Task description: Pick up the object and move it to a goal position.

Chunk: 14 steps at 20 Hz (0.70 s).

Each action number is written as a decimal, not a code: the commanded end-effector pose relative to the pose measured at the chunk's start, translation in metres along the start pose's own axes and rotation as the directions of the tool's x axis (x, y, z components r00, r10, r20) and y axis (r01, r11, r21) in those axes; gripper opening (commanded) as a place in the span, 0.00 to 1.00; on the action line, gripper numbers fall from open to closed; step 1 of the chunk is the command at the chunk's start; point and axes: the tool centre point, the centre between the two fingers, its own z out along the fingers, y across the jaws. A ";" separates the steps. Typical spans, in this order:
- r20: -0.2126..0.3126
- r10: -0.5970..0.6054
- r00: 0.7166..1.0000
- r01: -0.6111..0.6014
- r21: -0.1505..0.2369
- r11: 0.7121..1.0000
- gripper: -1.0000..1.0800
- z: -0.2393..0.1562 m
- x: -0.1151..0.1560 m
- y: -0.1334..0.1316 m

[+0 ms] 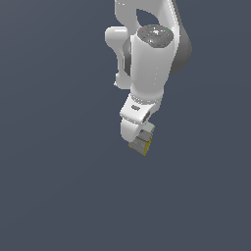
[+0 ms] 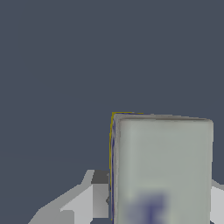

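The fingers [image 2: 98, 194] are closed on the carton [image 2: 162, 168], one pressed against each side. It fills the gap between them

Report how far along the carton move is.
Done, it seems: the hand is closed around the small carton, with fingers on either side of it in the wrist view. In hand: carrying it. Whether it has cleared the floor cannot be judged against the plain grey background. Left: reaching the goal, which neither view marks, so remaining travel is unknown.
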 end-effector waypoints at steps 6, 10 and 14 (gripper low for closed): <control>0.000 0.000 1.000 0.000 0.000 1.000 0.00 -0.060 0.056 -0.017; 0.000 0.001 1.000 -0.001 0.000 1.000 0.00 -0.086 0.080 -0.024; 0.000 0.001 1.000 -0.001 0.000 1.000 0.00 -0.108 0.102 -0.030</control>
